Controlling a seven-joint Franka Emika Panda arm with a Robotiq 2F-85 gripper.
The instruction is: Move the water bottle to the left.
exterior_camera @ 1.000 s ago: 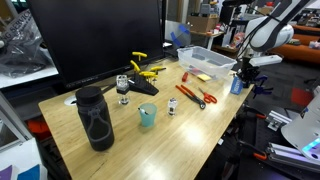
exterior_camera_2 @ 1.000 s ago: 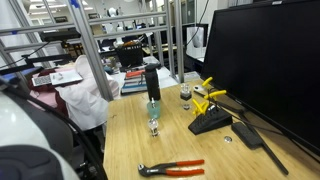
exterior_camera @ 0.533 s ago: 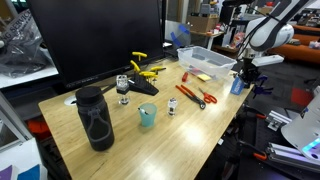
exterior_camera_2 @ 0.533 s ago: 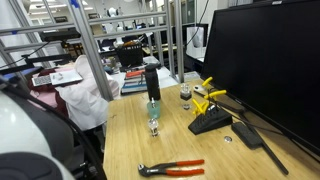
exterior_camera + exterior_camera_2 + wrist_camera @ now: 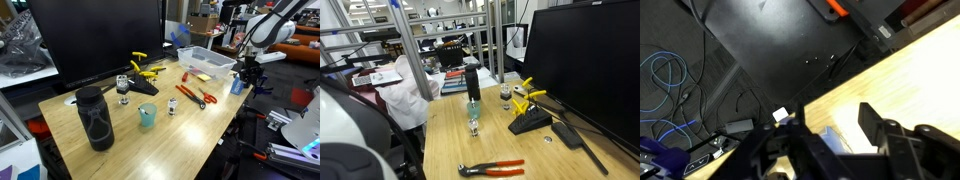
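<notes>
The packet, small, thin and blue, stands upright at the wooden table's (image 5: 200, 125) edge, beside the clear bin. My gripper (image 5: 249, 72) hangs just over and behind it. In the wrist view the packet's blue body (image 5: 833, 138) sits between the two dark fingers of the gripper (image 5: 836, 120), and a strip of light table shows between it and one finger (image 5: 870, 121). The jaws stand apart and do not clamp it. Neither packet nor gripper appears in the exterior view taken from the monitor's side.
A clear plastic bin (image 5: 210, 62) stands right beside the packet, with red pliers (image 5: 192, 93) in front. Farther along are a teal cup (image 5: 147, 115), a tall black bottle (image 5: 95, 118), a tiny clear vial (image 5: 172, 107), yellow hex keys (image 5: 145, 70) and a big monitor (image 5: 95, 40).
The jaws have spread apart from around the packet, which stays standing at the same spot. The arm has barely moved.
</notes>
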